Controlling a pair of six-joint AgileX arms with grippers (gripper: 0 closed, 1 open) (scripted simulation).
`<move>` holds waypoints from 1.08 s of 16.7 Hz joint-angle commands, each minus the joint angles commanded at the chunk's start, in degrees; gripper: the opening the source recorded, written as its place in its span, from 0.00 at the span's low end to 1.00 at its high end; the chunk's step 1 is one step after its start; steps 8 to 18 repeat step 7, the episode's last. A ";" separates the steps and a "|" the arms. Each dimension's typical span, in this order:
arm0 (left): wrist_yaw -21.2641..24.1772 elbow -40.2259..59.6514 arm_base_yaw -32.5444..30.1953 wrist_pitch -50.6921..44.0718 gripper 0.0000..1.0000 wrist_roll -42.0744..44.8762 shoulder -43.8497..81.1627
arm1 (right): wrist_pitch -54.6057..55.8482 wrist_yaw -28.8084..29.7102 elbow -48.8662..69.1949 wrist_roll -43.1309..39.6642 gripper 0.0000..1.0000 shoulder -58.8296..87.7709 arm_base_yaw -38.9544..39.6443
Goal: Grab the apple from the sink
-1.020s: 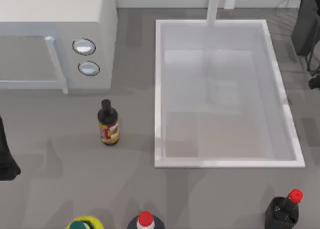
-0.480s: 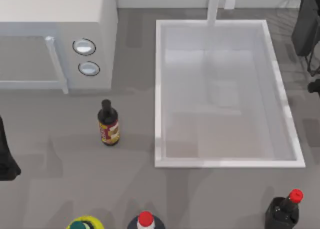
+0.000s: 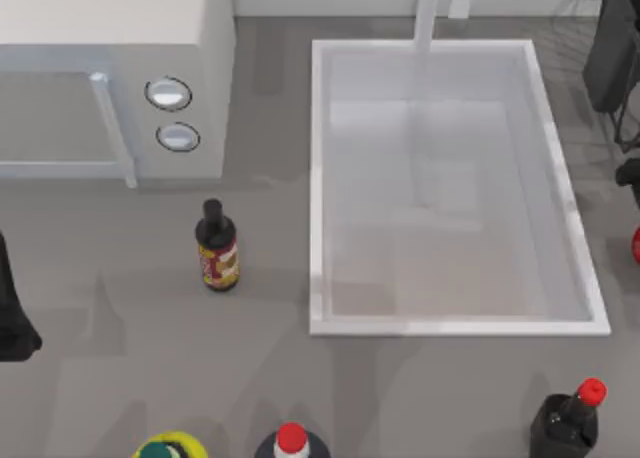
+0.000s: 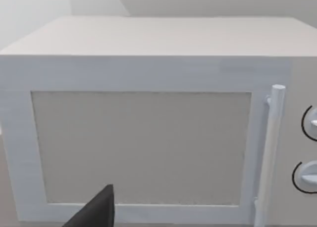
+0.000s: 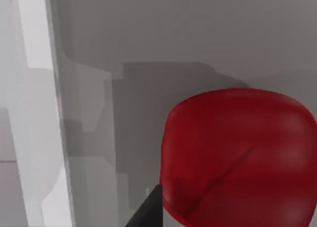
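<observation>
Apple [image 5: 237, 157], glossy and solid red with a rounded but slightly blocky shape and a faint dark crease across its skin, sat close before the right wrist camera, with a dark gripper finger [image 5: 147, 212] touching its lower edge; whether the right gripper was clamped on it could not be told. From above, a sliver of the red fruit showed at the table's far right edge, outside the sink [image 3: 318, 178] and just beyond its right rim, beside the dark right arm [image 3: 615, 48]. The white rectangular basin lay bare, its faucet post [image 3: 428, 13] at the back. The left arm [image 3: 12, 308] sat at the table's left edge, facing the white microwave [image 4: 148, 138]; its finger spacing could not be told.
</observation>
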 joint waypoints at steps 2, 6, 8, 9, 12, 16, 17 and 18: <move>0.00 0.00 0.00 0.00 1.00 0.00 0.00 | 0.00 0.00 0.00 0.00 1.00 0.00 0.00; 0.00 0.00 0.00 0.00 1.00 0.00 0.00 | 0.00 0.00 0.00 0.00 1.00 0.00 0.00; 0.00 0.00 0.00 0.00 1.00 0.00 0.00 | 0.00 0.00 0.00 0.00 1.00 0.00 0.00; 0.00 0.00 0.00 0.00 1.00 0.00 0.00 | 0.00 0.00 0.00 0.00 1.00 0.00 0.00; 0.00 0.00 0.00 0.00 1.00 0.00 0.00 | 0.00 0.00 0.00 0.00 1.00 0.00 0.00; 0.00 0.00 0.00 0.00 1.00 0.00 0.00 | 0.00 0.00 0.00 0.00 1.00 0.00 0.00; 0.00 0.00 0.00 0.00 1.00 0.00 0.00 | 0.00 0.00 0.00 0.00 1.00 0.00 0.00; 0.00 0.00 0.00 0.00 1.00 0.00 0.00 | 0.00 0.00 0.00 0.00 1.00 0.00 0.00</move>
